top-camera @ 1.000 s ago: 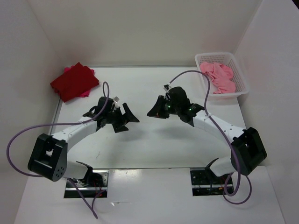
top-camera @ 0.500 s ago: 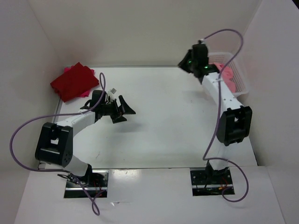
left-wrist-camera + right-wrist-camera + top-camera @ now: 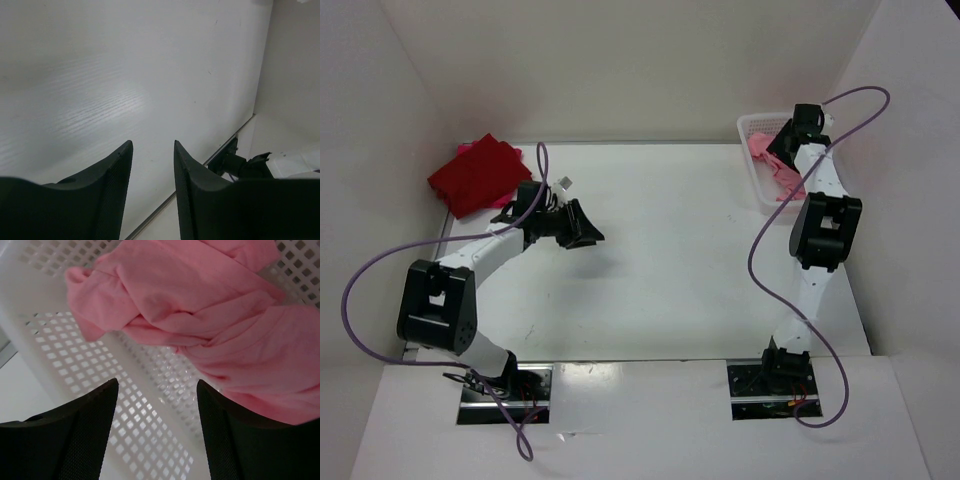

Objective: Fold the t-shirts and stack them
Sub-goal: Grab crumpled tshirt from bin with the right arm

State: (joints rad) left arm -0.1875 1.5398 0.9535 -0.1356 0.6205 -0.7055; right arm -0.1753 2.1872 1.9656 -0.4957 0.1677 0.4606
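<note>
Now the biggest change is the right arm (image 3: 817, 225). A second ago it was folded low over the middle of the table (image 3: 700, 270); it has since swung out to the far right corner and reaches into the basket (image 3: 757, 126) there. The right claw (image 3: 156, 385) went from fairly narrow to wide, and it hangs just above the basket's mesh wall with nothing between its fingers. The light pink shirt (image 3: 200, 315) lies close in front of them, not yet touched. I take this as the start of the last fetch: the claw is set to drop onto the cloth and pinch it.

The left arm (image 3: 480, 255) has barely shifted and waits near the left edge. The left claw (image 3: 152, 145) has narrowed from wide to a slim gap, with bare tabletop showing through and nothing held.

At the far left corner lie two folded shirts. The dark red shirt (image 3: 475, 178) sits on top as a flat square, and the crimson-pink shirt (image 3: 466, 149) peeks out beneath its far and near edges. So two of the three appear done, and only the one in the basket is left.

That shirt is a loose, crumpled heap against the basket's far side. Thick rolled folds cross each other, and one lobe hangs toward the near wall. No collar, sleeve or hem can be picked out, so a first grab would likely lift a bunch, not an edge.
</note>
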